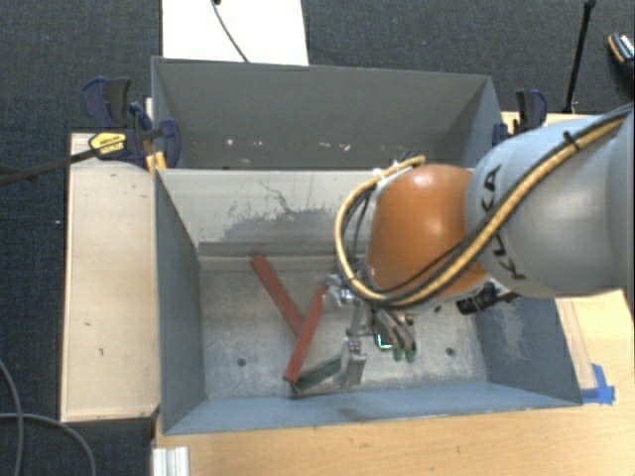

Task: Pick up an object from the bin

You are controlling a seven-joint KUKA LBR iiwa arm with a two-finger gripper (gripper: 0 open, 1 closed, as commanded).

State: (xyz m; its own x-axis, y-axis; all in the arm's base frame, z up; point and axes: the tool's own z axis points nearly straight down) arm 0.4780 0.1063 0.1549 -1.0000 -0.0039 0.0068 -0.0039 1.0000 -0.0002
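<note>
My gripper (354, 357) hangs low in the bin's front middle, just under the arm's orange cover. Its tip is at the right end of a dark grey-green flat thing (317, 376) that lies along the front wall; whether it touches or holds it I cannot tell. Two red flat sticks lie just to the left. One red stick (278, 292) runs from the back left toward the middle. The other red stick (304, 336) leans from the middle down to the front, with its lower end beside the dark thing.
The arm and its orange cover with looped cables hide the right middle of the bin floor. Bare grey floor shows at the left and at the far right. The front wall stands close below the gripper.
</note>
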